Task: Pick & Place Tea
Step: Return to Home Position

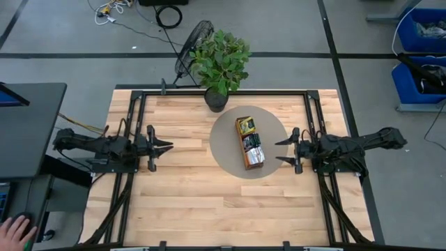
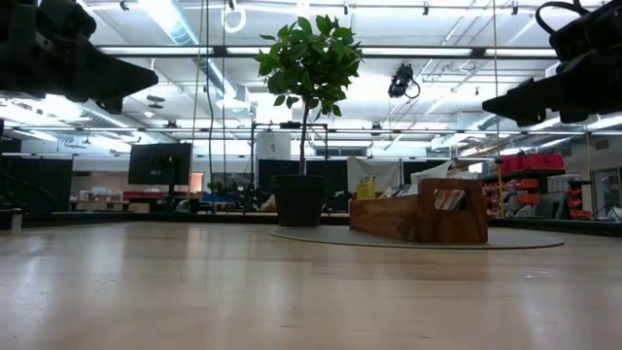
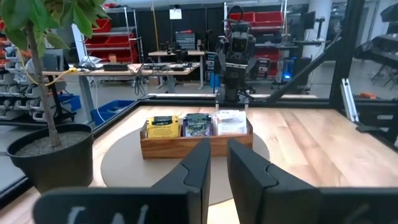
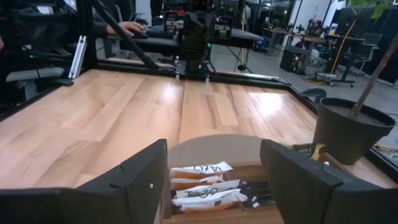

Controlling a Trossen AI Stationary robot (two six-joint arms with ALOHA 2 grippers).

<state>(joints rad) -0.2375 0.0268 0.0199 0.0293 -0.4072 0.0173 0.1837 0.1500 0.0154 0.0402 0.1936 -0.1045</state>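
The tea sachets stand on edge in a long brown wooden tray (image 1: pixel 251 143), which rests on a round grey mat (image 1: pixel 226 157) right of the table's middle. Yellow (image 3: pixel 163 126), green-and-black (image 3: pixel 198 124) and white (image 3: pixel 230 121) sachets fill its compartments, and orange-and-white ones (image 4: pixel 199 185) show at the end nearest my right gripper. My left gripper (image 1: pixel 169 148) (image 3: pixel 219 163) hovers level at the table's left, pointing at the tray, with a narrow gap between its fingers and nothing in it. My right gripper (image 1: pixel 279 150) (image 4: pixel 213 155) hovers level just right of the tray, wide open.
A potted plant (image 1: pixel 219 59) stands at the far edge of the mat, its dark pot (image 2: pixel 298 199) just beyond the tray. A black metal frame (image 1: pixel 310 104) runs around the tabletop. A person's hand (image 1: pixel 17 230) rests off the table at the near left.
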